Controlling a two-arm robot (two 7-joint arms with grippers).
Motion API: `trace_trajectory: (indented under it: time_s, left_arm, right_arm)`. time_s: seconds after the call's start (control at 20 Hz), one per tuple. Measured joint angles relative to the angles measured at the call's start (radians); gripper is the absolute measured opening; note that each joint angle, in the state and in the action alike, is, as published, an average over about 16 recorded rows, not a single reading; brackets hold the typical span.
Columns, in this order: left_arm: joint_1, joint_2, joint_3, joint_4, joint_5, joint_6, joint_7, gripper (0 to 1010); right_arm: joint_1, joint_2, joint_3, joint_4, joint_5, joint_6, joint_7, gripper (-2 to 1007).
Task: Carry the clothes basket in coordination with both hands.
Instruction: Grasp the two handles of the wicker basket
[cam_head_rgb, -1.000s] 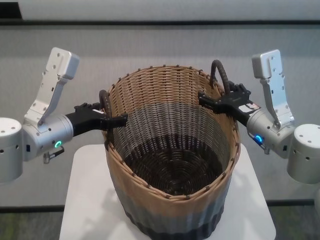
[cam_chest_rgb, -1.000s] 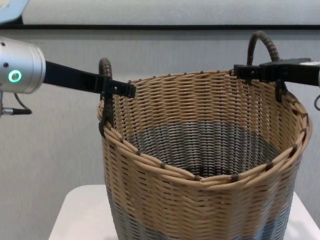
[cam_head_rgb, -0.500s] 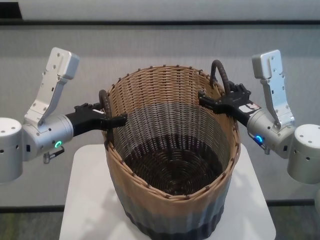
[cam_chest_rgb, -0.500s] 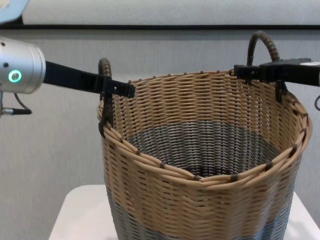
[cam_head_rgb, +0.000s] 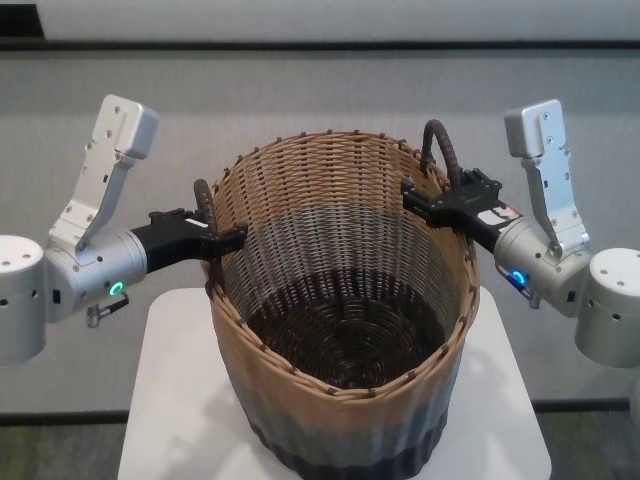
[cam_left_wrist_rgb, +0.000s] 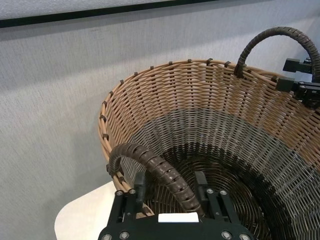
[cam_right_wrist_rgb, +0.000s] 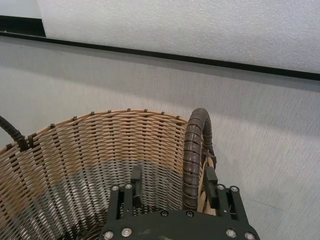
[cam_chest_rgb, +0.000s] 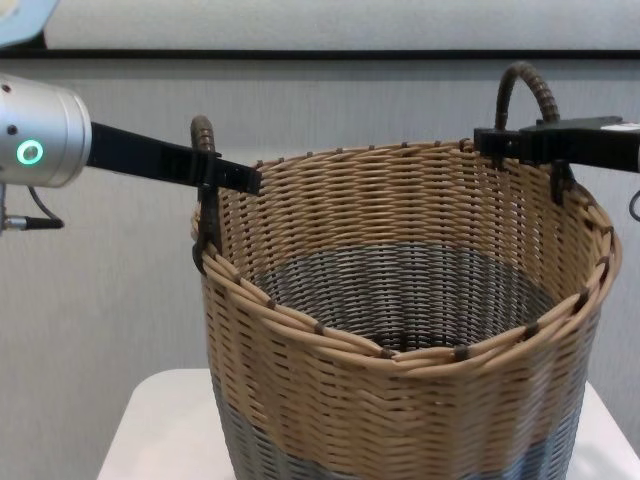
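The clothes basket (cam_head_rgb: 340, 300) stands upright on a small white table (cam_head_rgb: 175, 400). Its dark left handle (cam_left_wrist_rgb: 155, 167) arches between the jaws of my left gripper (cam_head_rgb: 228, 240), which straddle it with a gap showing on one side. My right gripper (cam_head_rgb: 418, 200) reaches in over the rim and straddles the right handle (cam_right_wrist_rgb: 194, 150) the same way, with one finger (cam_right_wrist_rgb: 136, 181) standing clear of the loop. Both grippers are level with the basket's tan rim (cam_chest_rgb: 400, 355), one at each side.
A plain grey wall with a dark horizontal strip (cam_head_rgb: 320, 45) runs behind the basket. The white table is clearly wider than the basket's base. My forearms (cam_head_rgb: 80, 280) extend outward to both sides.
Both pairs of jaws have narrowed around the handles. The left handle has shifted slightly outward, and the basket's rim has shifted a little to the left.
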Motion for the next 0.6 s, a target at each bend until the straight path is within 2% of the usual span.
trace_trajectory:
  time_s: [0.6]
  left_arm:
    - [0.000,0.000,0.000,0.000,0.000,0.000,0.000,220]
  right_arm:
    - [0.000,0.000,0.000,0.000,0.002,0.000,0.001,357]
